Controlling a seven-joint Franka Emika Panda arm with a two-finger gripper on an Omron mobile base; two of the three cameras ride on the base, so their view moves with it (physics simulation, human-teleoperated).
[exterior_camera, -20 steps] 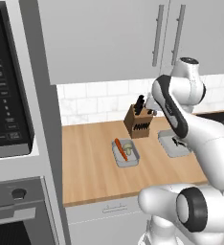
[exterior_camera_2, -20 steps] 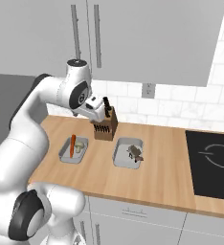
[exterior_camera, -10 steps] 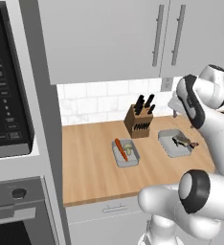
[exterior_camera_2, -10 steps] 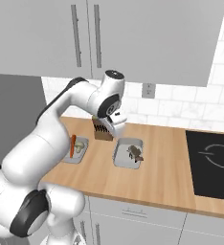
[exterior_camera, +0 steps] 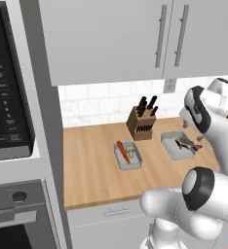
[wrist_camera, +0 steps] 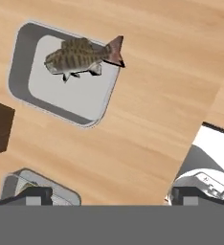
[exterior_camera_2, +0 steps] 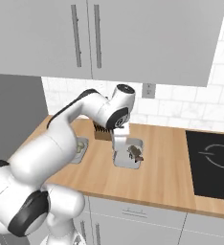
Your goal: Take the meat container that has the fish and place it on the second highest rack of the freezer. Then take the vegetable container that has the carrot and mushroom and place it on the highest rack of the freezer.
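- The jaws [wrist_camera: 106, 194] stood spread wide and gripped nothing; the two dark tips rose at the bottom of the hand view with bare wood between them.
- They hung above the table [exterior_camera: 91, 165], apart from everything on it, with the meat container [wrist_camera: 61, 76] ahead of them.
- That container was a shallow grey tray with rounded corners, resting flat on the wood toward the back edge of the table, just beside the knife block [exterior_camera: 141, 125].
- The fish [wrist_camera: 83, 55] lay along one long side of the tray, its tail reaching that rim, leaving most of the tray floor bare.
- The vegetable container [exterior_camera: 127, 156] sat nearer the middle of the table, well apart from the jaws, holding the carrot [exterior_camera: 122, 151] and the mushroom [exterior_camera: 130, 153] side by side.
- Judged from its look, the meat tray was light, rigid and smooth-walled, so it could slip in a weak pinch.
- The fish lay loose and would likely slide if the tray tipped, so the tray should travel level.
- The best hold seemed to be one finger inside and one outside a rim on the bare side, away from the fish.
- Neither container had been lifted; the first step of the task was only beginning.
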